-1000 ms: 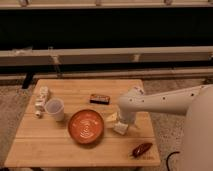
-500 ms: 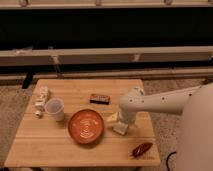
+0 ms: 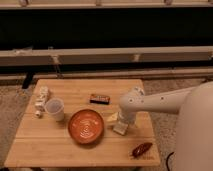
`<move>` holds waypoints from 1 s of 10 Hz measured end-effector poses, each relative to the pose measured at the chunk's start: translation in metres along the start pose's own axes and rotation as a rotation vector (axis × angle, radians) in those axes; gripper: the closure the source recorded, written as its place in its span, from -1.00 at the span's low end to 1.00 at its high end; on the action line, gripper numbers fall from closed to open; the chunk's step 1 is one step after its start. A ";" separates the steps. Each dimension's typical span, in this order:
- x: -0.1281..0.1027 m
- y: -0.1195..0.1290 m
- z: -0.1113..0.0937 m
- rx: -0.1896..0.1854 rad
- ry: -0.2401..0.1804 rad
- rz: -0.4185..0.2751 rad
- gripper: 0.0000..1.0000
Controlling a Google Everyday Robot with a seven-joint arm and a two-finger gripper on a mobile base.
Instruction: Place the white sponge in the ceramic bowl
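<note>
The ceramic bowl (image 3: 86,126) is wide, orange-brown, with pale rings inside. It sits empty at the middle front of the wooden table (image 3: 45,145). The white sponge (image 3: 112,117) is a small cream block lying on the table just right of the bowl's rim, partly hidden by the arm. My gripper (image 3: 123,122) points down at the table right beside the sponge, at the end of the white arm that reaches in from the right. I cannot see whether it touches the sponge.
A white translucent cup (image 3: 55,108) stands left of the bowl. A cluster of small white blocks (image 3: 41,100) lies at the left edge. A dark flat bar (image 3: 99,99) lies behind the bowl. A red-brown object (image 3: 141,149) lies near the front right corner.
</note>
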 end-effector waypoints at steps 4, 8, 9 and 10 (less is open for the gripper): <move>0.000 -0.003 0.003 0.008 0.008 0.008 -0.37; 0.000 -0.004 0.003 0.012 0.014 0.011 0.47; 0.000 -0.005 0.003 0.012 0.016 0.011 0.63; -0.001 -0.005 0.001 0.012 0.016 0.011 0.73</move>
